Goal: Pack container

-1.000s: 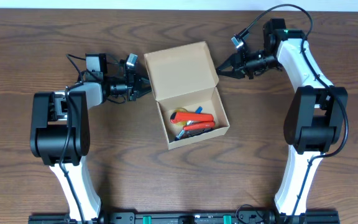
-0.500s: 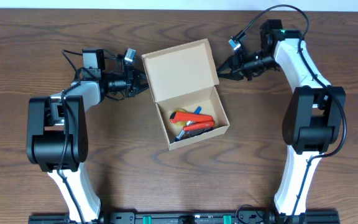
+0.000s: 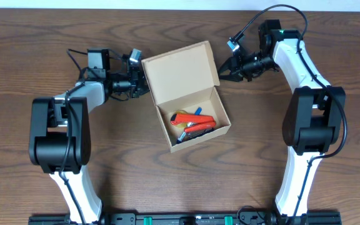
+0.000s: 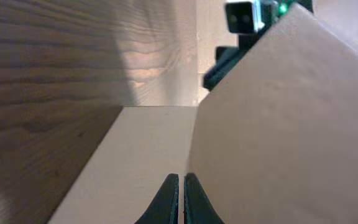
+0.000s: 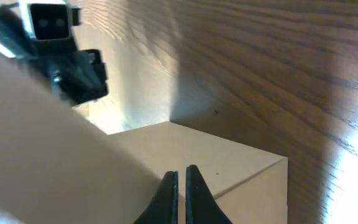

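Tan container [image 3: 202, 138] open; left fingers [image 3: 144, 84], right fingers [image 3: 220, 70] closed beside lid [image 3: 180, 70]

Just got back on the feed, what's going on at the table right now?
The small tan cardboard box sits open with red, blue and yellow items inside. The left gripper is at the left edge of its open lid flap and the right gripper at the right edge, each with fingers nearly together. The flap is not yet folded over; whether either gripper pinches cardboard is unclear.
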Controlling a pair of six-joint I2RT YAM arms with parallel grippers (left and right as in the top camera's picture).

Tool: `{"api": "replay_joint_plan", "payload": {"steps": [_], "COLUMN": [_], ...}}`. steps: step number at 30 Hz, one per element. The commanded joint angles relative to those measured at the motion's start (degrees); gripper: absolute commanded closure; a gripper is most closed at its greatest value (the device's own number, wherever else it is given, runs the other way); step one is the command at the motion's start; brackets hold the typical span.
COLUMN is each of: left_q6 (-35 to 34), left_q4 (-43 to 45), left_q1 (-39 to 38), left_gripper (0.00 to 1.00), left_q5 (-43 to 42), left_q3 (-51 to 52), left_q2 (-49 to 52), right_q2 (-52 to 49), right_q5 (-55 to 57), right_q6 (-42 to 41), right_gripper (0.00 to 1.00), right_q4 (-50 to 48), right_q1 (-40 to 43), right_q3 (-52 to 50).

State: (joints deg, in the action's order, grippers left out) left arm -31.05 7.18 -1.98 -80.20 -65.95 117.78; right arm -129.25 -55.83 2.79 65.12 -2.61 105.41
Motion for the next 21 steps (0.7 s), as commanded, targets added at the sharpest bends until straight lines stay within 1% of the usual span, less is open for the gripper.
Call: {"api": "replay_joint_plan", "payload": {"steps": [1, 5, 12, 14, 16, 21], "left_q6": [1.84, 6.56, 19.32, 21.86, 22.38, 22.49], "left_q4": [-1.05, -7.26, -25.33, -28.89, -30.51, -31.41], "left_q1": [-0.85, -0.85, -1.03, -1.16, -1.29, -2.32], "left_gripper": [0.94, 0.94, 0.94, 0.95, 0.94, 0.94], "left_q5": [1.22, 3.85, 10.12, 11.87, 12.74, 13.9], "left_q3": [-1.09, -1.09, -1.09, -1.09, -1.09, -1.09], "left_q2": [-4.15, -7.19, -13.55, -15.34, -16.85, -19.8], "right_q2": [1.44, 1.44, 1.44, 1.46, 1.55, 2.43], "right_q5": [0.46, 0.57, 1.62, 1.64, 1.66, 2.97], "right_q6": [1.18, 1.16, 1.16, 1.16, 1.16, 1.14], "right_gripper": [0.99, 0.99, 0.99, 0.99, 0.99, 0.99], "right_q4": [0.28, 0.28, 0.31, 0.33, 0.33, 0.55], "right_q1": [-0.66, -0.7, -0.72, -0.7, -0.7, -0.7], "right_q3": [0.79, 0.79, 0.79, 0.79, 0.79, 0.81]}}
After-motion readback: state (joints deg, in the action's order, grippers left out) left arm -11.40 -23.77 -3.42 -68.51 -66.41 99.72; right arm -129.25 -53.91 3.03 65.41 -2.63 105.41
